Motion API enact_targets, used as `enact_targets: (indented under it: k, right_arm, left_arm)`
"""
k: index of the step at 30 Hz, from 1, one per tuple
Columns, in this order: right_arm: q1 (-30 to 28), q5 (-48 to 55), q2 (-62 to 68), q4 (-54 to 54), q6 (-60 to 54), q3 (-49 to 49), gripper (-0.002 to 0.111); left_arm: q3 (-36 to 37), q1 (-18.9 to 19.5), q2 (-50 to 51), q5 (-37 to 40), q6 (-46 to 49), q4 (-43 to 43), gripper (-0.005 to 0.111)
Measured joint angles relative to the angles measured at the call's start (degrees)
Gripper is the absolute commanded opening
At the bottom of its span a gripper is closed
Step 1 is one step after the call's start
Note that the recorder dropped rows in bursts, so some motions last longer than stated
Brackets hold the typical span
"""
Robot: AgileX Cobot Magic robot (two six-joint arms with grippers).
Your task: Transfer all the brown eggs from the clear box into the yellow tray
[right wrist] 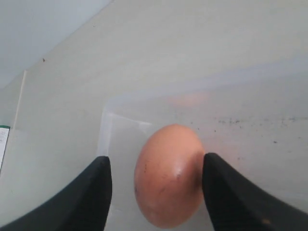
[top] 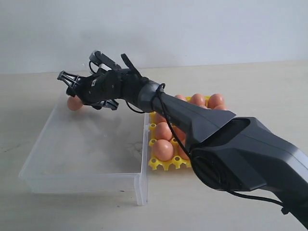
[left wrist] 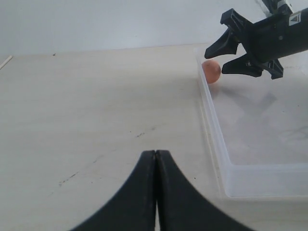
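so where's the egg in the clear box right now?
In the exterior view, the brown egg lies in the clear box's far-left corner, between the open jaws of the right tool.

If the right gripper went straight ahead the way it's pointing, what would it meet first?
The brown egg in a corner of the clear box: it sits between the fingers of the open right gripper. The box wall looks close behind it, though depth is hard to judge.
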Motion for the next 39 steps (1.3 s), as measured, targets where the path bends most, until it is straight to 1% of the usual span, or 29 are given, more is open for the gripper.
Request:
enact_targets:
  k: [8, 15, 18, 20, 21, 23, 26, 31, 34, 35, 36, 39]
  right_arm:
    - [0.0, -1.0, 1.0, 0.0, 0.1, 0.0, 0.054]
    - [0.0, -2.4, 1.4, 2.1, -0.1, 0.0, 0.054]
    - [0.1, -2.5, 1.7, 3.3, -1.9, 0.0, 0.053]
    - [0.3, -2.5, 1.8, 3.5, -2.8, 0.0, 0.048]
    - [0.4, -2.5, 1.8, 3.6, -3.0, 0.0, 0.042]
    - [0.4, -2.5, 1.8, 3.7, -3.2, 0.0, 0.028]
    - [0.5, -2.5, 1.8, 3.8, -3.5, 0.0, 0.001]
    - [0.5, -2.4, 1.8, 5.0, -3.7, 0.0, 0.0]
    - [0.5, 0.6, 0.6, 4.3, -5.7, 0.0, 0.0]
    - [0.5, 2.2, 0.2, 3.4, -6.4, 0.0, 0.0]
    - [0.5, 7.2, -1.1, 0.5, -7.9, 0.0, 0.0]
    - [0.2, 16.3, -2.5, -3.2, -10.7, -0.1, 0.0]
  left_arm:
    - [0.0, 0.0, 0.0, 0.0, 0.0, 0.0, 0.0]
    - [0.0, 0.0, 0.0, 0.0, 0.0, 0.0, 0.0]
    - [0.0, 0.0, 0.0, 0.0, 0.0, 0.0, 0.0]
    - [0.0, 0.0, 0.0, 0.0, 0.0, 0.0, 0.0]
    - [0.0, 0.0, 0.0, 0.0, 0.0, 0.0, 0.0]
    - [0.0, 0.0, 0.0, 0.0, 0.0, 0.0, 0.0]
    - [0.0, 0.0, 0.0, 0.0, 0.0, 0.0, 0.0]
    - [0.0, 0.0, 0.0, 0.0, 0.0, 0.0, 0.0]
    - [0.0, 0.0, 0.0, 0.0, 0.0, 0.0, 0.0]
    - [0.0, 0.0, 0.0, 0.0, 0.0, 0.0, 0.0]
    - [0.0, 0.0, 0.0, 0.0, 0.0, 0.0, 0.0]
    - [0.0, 0.0, 0.0, 0.0, 0.0, 0.0, 0.0]
